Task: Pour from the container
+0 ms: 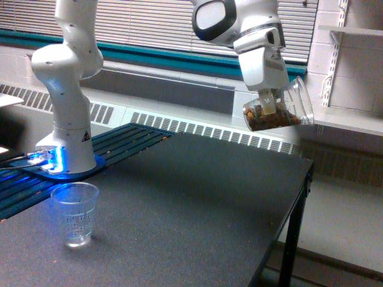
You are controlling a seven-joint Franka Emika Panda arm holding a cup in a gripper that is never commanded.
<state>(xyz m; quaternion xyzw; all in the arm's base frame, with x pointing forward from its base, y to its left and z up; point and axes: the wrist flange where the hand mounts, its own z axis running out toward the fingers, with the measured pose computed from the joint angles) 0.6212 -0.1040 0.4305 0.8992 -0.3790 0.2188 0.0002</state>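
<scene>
No text, brand or number can be read. The small ribbed cup (75,213), standing on the counter (197,209) in front of the arm's base (67,152), carries faint printed measuring marks, too small to make out. A small dark triangular warning sign (85,136) sits on that base; its symbol is illegible.

White arm raised, wrist turned down

The arm's base (64,149) stands at the exterior view's left, lit blue at its foot. Its upper links run out of view and return at top centre, where the wrist (258,51) points downward and the pincer (267,105) is clamped on another cup (281,110), tipped sideways.
</scene>
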